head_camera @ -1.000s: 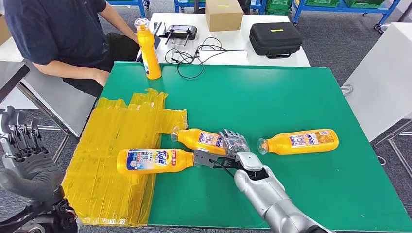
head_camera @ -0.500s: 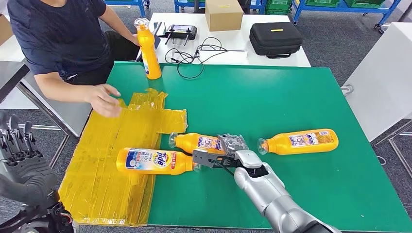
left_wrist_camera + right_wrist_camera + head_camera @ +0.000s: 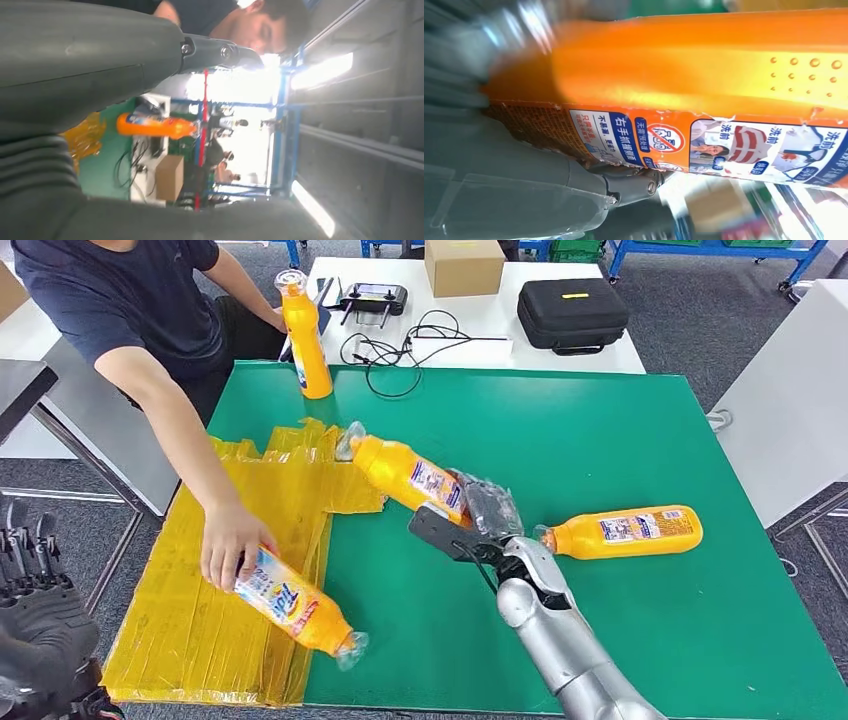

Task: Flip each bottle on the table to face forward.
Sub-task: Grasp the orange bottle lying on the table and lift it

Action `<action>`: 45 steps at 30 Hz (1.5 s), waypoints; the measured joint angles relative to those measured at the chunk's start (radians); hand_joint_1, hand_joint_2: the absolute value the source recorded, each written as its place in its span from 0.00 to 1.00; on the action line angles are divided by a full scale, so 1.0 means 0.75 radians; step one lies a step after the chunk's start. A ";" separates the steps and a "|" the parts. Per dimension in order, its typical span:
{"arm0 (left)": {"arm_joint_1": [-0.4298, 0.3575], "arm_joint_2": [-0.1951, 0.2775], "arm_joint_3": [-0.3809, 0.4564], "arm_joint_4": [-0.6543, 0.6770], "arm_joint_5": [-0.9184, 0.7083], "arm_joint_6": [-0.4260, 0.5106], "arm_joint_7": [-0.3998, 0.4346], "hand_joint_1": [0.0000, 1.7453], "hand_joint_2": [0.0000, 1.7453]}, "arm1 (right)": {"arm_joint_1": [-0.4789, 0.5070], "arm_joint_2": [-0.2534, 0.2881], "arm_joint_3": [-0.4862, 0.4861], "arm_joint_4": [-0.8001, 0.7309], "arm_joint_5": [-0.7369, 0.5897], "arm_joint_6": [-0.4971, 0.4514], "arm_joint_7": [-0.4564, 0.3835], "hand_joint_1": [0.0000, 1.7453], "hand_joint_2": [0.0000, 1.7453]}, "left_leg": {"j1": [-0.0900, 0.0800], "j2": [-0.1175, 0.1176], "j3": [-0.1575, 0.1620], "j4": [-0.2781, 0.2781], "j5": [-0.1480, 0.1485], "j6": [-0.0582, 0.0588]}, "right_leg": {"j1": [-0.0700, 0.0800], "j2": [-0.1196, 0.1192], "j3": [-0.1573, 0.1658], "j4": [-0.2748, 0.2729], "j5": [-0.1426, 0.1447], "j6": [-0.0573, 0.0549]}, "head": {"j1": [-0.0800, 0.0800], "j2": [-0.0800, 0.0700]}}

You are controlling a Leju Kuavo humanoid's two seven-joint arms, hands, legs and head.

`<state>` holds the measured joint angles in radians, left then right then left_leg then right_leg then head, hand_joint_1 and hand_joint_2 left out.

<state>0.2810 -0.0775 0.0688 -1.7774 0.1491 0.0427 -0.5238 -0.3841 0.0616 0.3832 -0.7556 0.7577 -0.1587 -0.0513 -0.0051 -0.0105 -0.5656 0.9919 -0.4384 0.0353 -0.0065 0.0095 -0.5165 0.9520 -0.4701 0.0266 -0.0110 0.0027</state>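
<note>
The right hand (image 3: 470, 520) has lifted its bottle (image 3: 405, 475); a person's hand (image 3: 228, 545) turned another bottle (image 3: 295, 605).

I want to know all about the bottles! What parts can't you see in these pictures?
- Held bottle: its base is covered by the right hand in the head view; the right wrist view is blurred near the hand.
- Bottle under the person's hand: that hand covers its base end.
- Standing bottle: label print too small to read.
- Left hand: cut off by the head view's edge.
</note>
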 joint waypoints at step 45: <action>-0.470 -0.120 -0.429 0.590 0.311 -0.224 0.189 0.00 1.00 | 0.136 0.192 0.206 -0.229 -0.021 -0.149 0.103 1.00 1.00 | 0.000 0.001 -0.009 0.000 0.001 0.000 | 0.000 0.000 -0.010 0.001 0.001 0.000 | 0.000 0.000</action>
<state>-0.0715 -0.1673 -0.2528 -1.3350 0.3823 -0.1256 -0.3821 -0.2823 0.2052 0.5374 -0.9272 0.7417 -0.2701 0.0260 -0.0053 -0.0098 -0.5721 0.9922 -0.4378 0.0352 -0.0068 0.0095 -0.5238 0.9525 -0.4695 0.0269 -0.0111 0.0027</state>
